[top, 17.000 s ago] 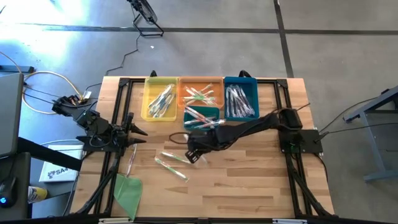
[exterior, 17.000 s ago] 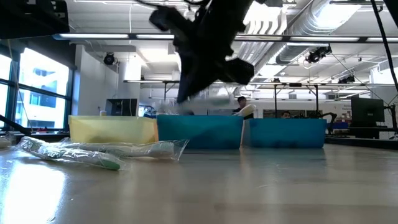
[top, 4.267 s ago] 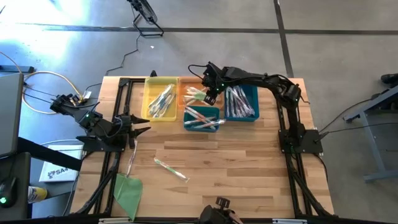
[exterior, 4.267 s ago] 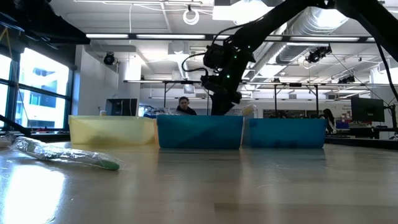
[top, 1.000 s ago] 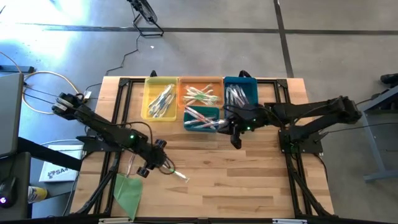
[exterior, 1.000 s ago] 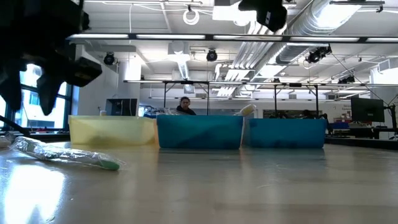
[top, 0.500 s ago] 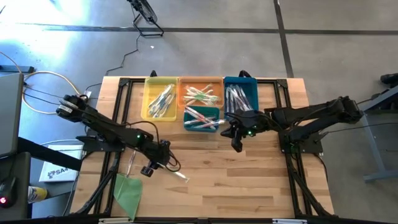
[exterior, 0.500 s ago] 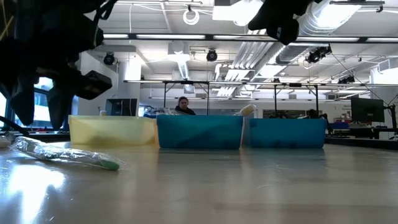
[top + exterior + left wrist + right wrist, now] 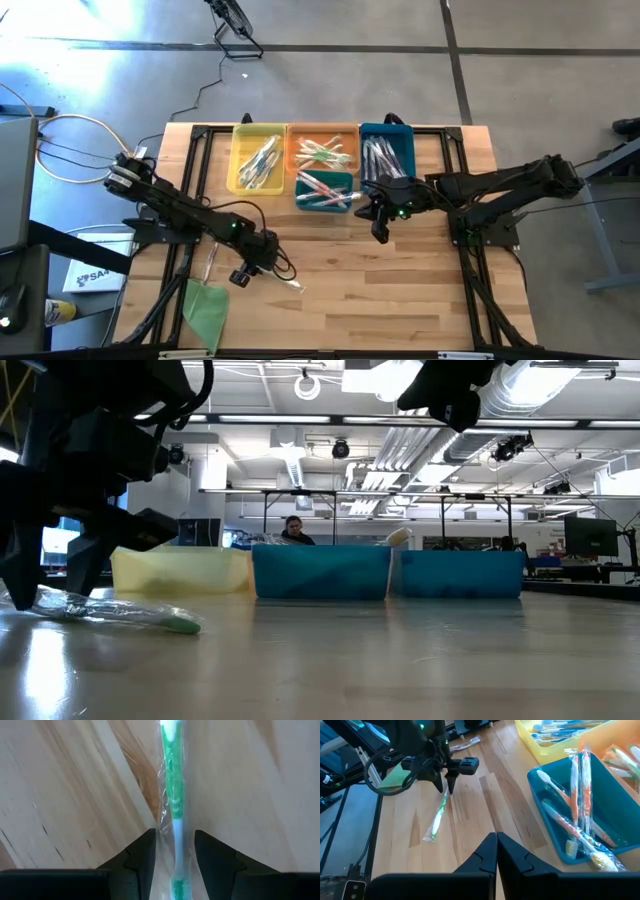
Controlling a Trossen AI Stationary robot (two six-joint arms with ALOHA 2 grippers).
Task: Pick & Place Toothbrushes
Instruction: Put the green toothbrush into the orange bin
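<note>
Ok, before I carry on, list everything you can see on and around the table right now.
green toothbrush: one, clear-wrapped, loose on the table
pink toothbrush: one, by the left frame
yellow bin: one, far side, toothbrushes inside
orange bin: one, beside the yellow, toothbrushes inside
teal bin: one, in front of the orange, toothbrushes inside
blue bin: one, rightmost, toothbrushes inside
green sheet: one, near-left corner
person: one, in the room behind
left gripper: open, straddling the green toothbrush
right gripper: shut, above the table near the teal bin
</note>
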